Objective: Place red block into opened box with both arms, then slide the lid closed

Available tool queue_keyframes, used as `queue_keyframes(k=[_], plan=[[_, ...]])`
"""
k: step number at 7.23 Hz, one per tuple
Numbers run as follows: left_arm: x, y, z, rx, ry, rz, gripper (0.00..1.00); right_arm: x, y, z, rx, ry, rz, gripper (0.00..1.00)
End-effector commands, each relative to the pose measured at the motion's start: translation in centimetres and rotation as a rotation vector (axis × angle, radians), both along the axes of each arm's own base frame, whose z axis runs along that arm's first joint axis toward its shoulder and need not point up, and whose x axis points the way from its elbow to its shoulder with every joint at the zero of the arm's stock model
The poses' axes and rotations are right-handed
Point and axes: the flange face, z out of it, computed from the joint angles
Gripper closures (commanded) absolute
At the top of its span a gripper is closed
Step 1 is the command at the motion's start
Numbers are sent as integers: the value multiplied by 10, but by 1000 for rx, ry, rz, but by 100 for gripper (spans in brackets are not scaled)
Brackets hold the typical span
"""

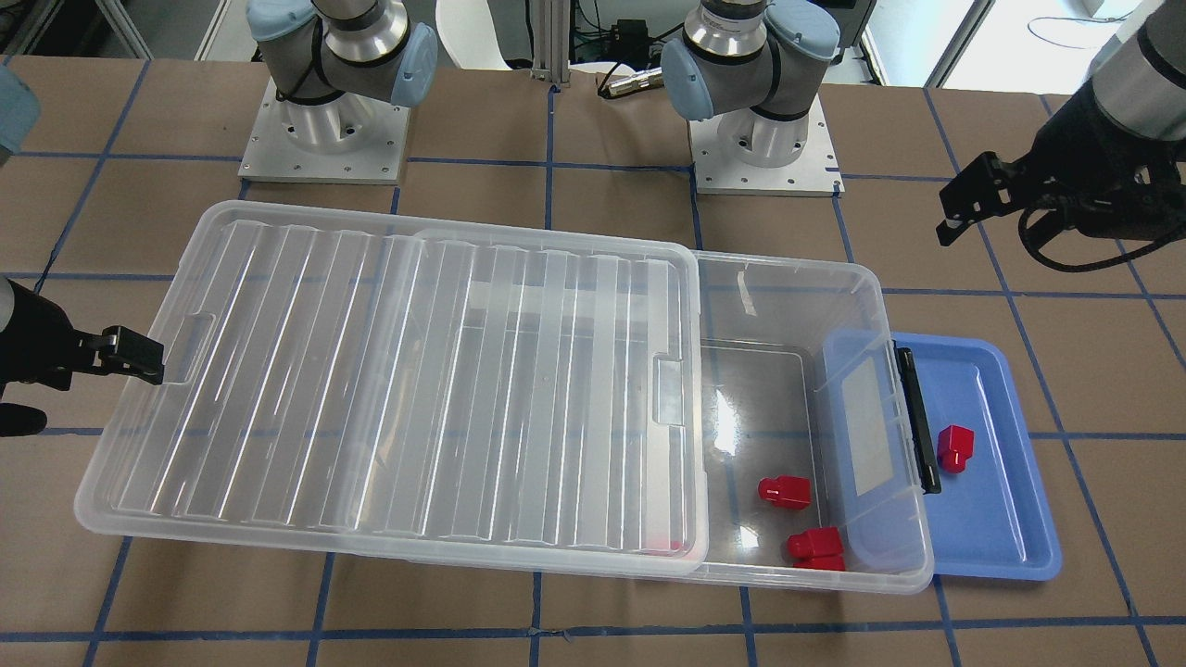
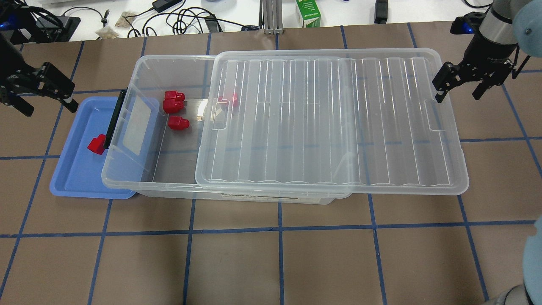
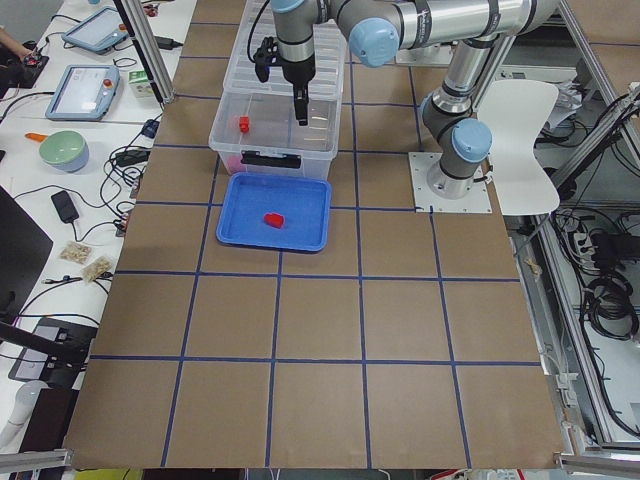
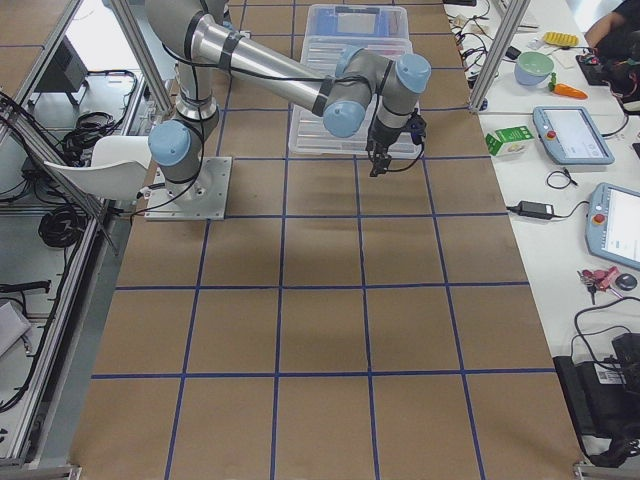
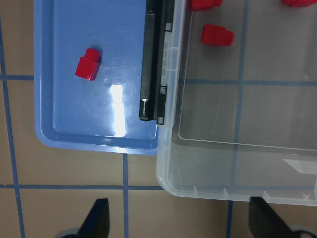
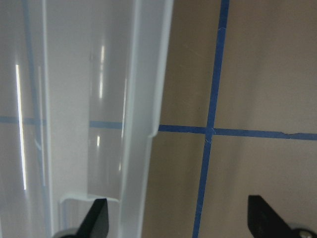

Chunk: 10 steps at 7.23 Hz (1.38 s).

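I judge that we are in the placing step, and it is not finished: one red block [image 2: 97, 144] lies in the blue tray [image 2: 80, 178], just outside the black bar on the short end of the box [image 2: 148, 186]. Several other red blocks [image 2: 178, 123] lie already on the floor of the box, in the uncovered part, and one shows faintly under the lid [image 2: 330, 123]. The lid covers most of the box and hangs out past its short end on my right. The left hand [image 2: 48, 108] hangs above the desk [image 2: 279, 254] near the far side of the tray, its fingers wide apart and holding nothing. The right hand [image 2: 458, 97] is also open and empty, just beside the overhanging short end of the lid. I cannot tell if it touches it. For the next move I think the left hand must come over the block in the tray, go down with one finger on each side, close on it and carry it over the rim into the open part. Only after this should the right hand push the lid along the box until it closes.
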Motion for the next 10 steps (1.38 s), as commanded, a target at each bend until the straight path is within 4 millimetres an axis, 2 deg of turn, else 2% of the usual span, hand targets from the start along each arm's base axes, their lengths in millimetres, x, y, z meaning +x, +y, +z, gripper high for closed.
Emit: queue_keyframes(k=[1, 2, 3, 4, 5, 7, 8, 9, 10], plan=[[51, -30, -55, -7, 20, -82, 0, 11, -3, 9, -15, 3, 17, 0], [73, -41, -87, -11, 15, -130, 0, 20, -4, 34, -36, 9, 32, 0], [102, -43, -113, -17, 14, -149, 0, 27, 2, 72, -57, 19, 39, 0], [121, -47, -137, -30, 8, -133, 0, 29, 11, 108, -66, 30, 9, 0], [128, -55, -168, -47, 4, -231, 0, 31, 18, 136, -81, 37, -23, 0], [131, -58, -199, -15, 37, -235, 0, 35, 30, 155, -86, 48, -85, 0], [136, -66, -212, -42, 22, -243, 0, 36, 28, 151, -84, 45, -87, 0], [137, -67, -230, -17, 35, -249, 0, 38, 31, 156, -90, 48, -84, 0], [139, -69, -241, -3, 45, -249, 0, 47, 29, 152, -84, 46, -69, 0]])
